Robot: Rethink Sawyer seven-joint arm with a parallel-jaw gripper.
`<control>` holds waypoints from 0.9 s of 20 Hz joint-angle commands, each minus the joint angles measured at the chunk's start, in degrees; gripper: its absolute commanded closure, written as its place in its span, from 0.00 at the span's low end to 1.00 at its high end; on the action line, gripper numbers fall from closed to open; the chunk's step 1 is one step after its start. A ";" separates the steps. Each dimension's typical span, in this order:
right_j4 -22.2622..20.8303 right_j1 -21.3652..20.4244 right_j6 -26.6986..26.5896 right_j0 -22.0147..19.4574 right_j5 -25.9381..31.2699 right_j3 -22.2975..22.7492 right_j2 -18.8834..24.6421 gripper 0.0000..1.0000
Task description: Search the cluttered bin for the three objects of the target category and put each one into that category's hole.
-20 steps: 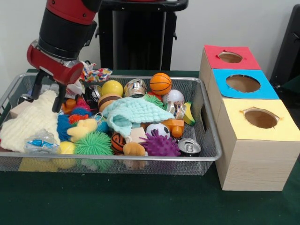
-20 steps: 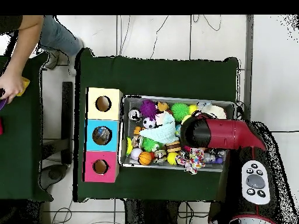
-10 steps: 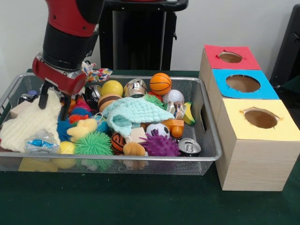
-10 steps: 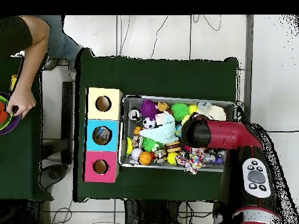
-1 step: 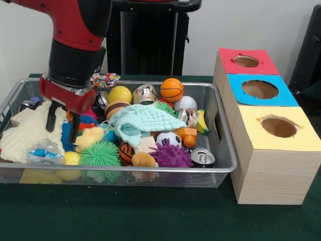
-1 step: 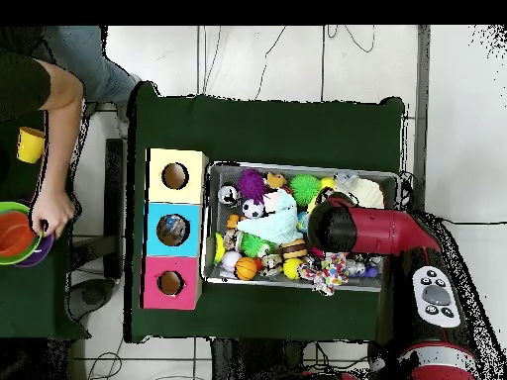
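Red and black, the Sawyer arm reaches into the wire bin [image 5: 220, 168], its gripper [image 5: 62, 122] spread wide with both fingers down among the toys, empty, between the cream cloth [image 5: 27, 131] at its 9 o'clock and a yellow plush duck [image 5: 89, 138] at its 3 o'clock. A mint cloth [image 5: 140, 120] lies mid-bin. Beside the bin stand three boxes with holes: red [image 5: 247, 62], blue [image 5: 260, 90], yellow [image 5: 279, 127]. A person's hand [image 6: 47, 216] touches bowls on another table.

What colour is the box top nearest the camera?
Yellow, clearest in the front view.
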 commanded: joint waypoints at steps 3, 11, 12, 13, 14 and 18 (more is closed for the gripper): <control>1.10 -0.40 -0.38 -2.82 -2.18 3.34 10.01 0.00; 0.83 3.54 -0.01 -1.98 -0.81 -2.96 9.42 0.00; 0.75 3.99 -0.14 -2.14 -0.79 -3.40 9.51 0.00; 0.89 4.68 -0.62 -2.22 0.03 -4.82 9.79 0.00; 0.86 4.96 -0.80 -2.36 0.21 -5.18 9.88 0.00; 1.01 6.77 -2.23 -3.16 2.02 -8.18 10.69 0.00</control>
